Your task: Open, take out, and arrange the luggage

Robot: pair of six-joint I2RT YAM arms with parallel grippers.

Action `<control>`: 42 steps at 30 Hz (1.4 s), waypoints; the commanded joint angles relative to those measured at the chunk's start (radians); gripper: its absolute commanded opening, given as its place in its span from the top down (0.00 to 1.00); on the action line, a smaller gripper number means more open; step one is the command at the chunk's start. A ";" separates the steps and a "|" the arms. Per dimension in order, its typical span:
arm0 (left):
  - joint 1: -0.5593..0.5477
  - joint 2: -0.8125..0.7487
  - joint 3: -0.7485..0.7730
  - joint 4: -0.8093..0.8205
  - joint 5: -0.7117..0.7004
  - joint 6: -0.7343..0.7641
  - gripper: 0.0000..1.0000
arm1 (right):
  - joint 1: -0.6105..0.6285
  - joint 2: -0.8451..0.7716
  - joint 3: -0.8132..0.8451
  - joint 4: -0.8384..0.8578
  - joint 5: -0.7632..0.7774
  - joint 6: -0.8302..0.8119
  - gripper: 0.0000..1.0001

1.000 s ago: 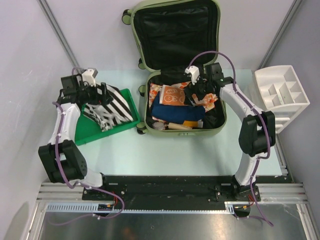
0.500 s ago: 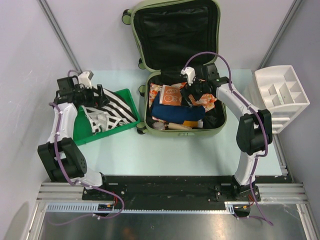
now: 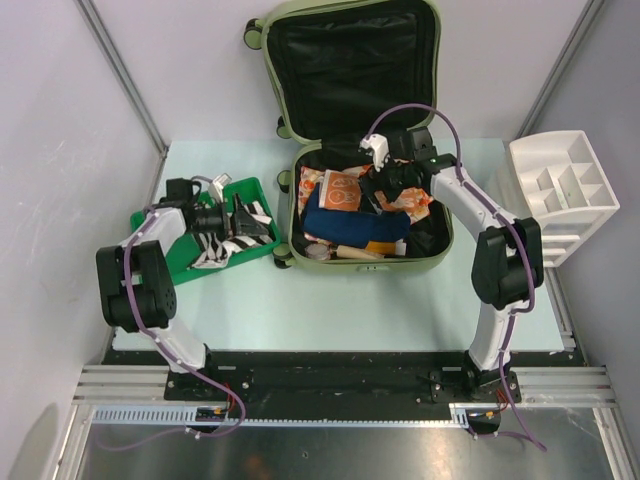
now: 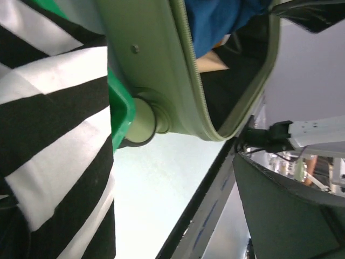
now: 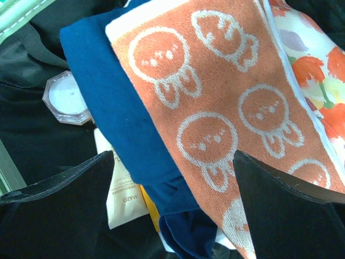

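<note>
The luggage (image 3: 400, 266) lies open at the middle of the far edge of the pale surface (image 3: 330, 310), its black-lined lid raised beyond that edge and its lower shell packed with folded things. The right tool (image 3: 388, 185) hangs over the shell with its jaws spread wide and gripping nothing. Its dark fingers (image 5: 59, 199) frame an orange towel (image 5: 215, 108) printed with white round figures, which lies on a blue cloth (image 5: 113, 108). A flowered fabric (image 5: 307, 70) shows beside the towel, and a small clear jar (image 5: 67, 100) and a white tube (image 5: 121, 194) sit against the black lining. Just beside the luggage toward the left edge, a green tray (image 3: 160, 265) holds a black-and-white striped cloth (image 3: 215, 250). The left tool (image 3: 240, 217) hovers over the tray, pointing at the case. Its jaws look parted: one finger (image 4: 285, 216) stands clear of the cloth, while the other is hidden behind the stripes. A white organizer (image 3: 560, 190) sits at the right edge.
</note>
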 commanded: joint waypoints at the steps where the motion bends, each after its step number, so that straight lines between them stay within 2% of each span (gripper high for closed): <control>1: -0.002 -0.042 0.013 0.124 0.235 -0.066 0.00 | 0.034 0.007 0.050 0.041 -0.053 0.017 0.04; 3: 0.000 -0.053 0.029 0.156 0.241 -0.051 0.00 | 0.060 0.011 0.048 0.082 -0.078 0.037 0.03; 6: 0.015 -0.058 0.059 0.182 0.249 -0.029 0.00 | 0.116 0.034 0.018 0.273 -0.144 0.116 0.04; 7: 0.021 -0.056 0.067 0.193 0.267 -0.034 0.01 | 0.148 0.039 0.004 0.414 -0.156 0.180 0.04; 9: 0.035 -0.042 0.073 0.202 0.291 -0.026 0.03 | 0.182 0.065 -0.021 0.551 -0.188 0.219 0.03; 10: 0.043 -0.044 0.076 0.202 0.306 -0.011 0.04 | 0.215 0.077 -0.023 0.682 -0.190 0.248 0.02; 13: 0.073 -0.047 0.081 0.205 0.344 0.018 0.08 | 0.257 0.157 -0.003 0.865 -0.208 0.281 0.01; 16: 0.104 -0.056 0.075 0.205 0.354 0.020 0.12 | 0.295 0.258 0.077 0.958 -0.230 0.294 0.01; 21: 0.115 -0.091 0.024 0.205 0.375 0.020 0.12 | 0.324 0.418 0.226 1.027 -0.253 0.348 0.01; 28: 0.119 -0.134 -0.023 0.201 0.363 0.047 0.12 | 0.370 0.540 0.375 0.955 -0.265 0.226 0.00; 31: 0.124 -0.137 -0.019 0.199 0.346 0.050 0.11 | 0.381 0.582 0.430 0.937 -0.271 0.221 0.02; 33: 0.129 -0.137 -0.010 0.196 0.321 0.055 0.11 | 0.386 0.590 0.451 0.925 -0.276 0.218 0.13; 34: 0.130 -0.139 0.001 0.196 0.308 0.063 0.10 | 0.392 0.591 0.451 0.920 -0.280 0.209 0.22; 35: 0.130 -0.136 0.006 0.196 0.304 0.063 0.09 | 0.397 0.594 0.451 0.914 -0.280 0.201 0.38; 37: 0.132 -0.128 0.032 0.195 0.277 0.060 0.10 | 0.403 0.594 0.447 0.895 -0.274 0.190 0.59; 38: 0.138 -0.128 0.039 0.195 0.268 0.060 0.09 | 0.403 0.590 0.441 0.891 -0.265 0.189 0.86; 39: 0.144 -0.130 0.061 0.195 0.251 0.063 0.08 | 0.401 0.584 0.433 0.880 -0.255 0.183 0.96; 40: 0.152 -0.133 0.073 0.196 0.233 0.069 0.07 | 0.400 0.579 0.416 0.866 -0.236 0.164 1.00; 42: 0.194 -0.127 0.119 0.196 0.191 0.063 0.05 | 0.389 0.561 0.395 0.849 -0.218 0.143 1.00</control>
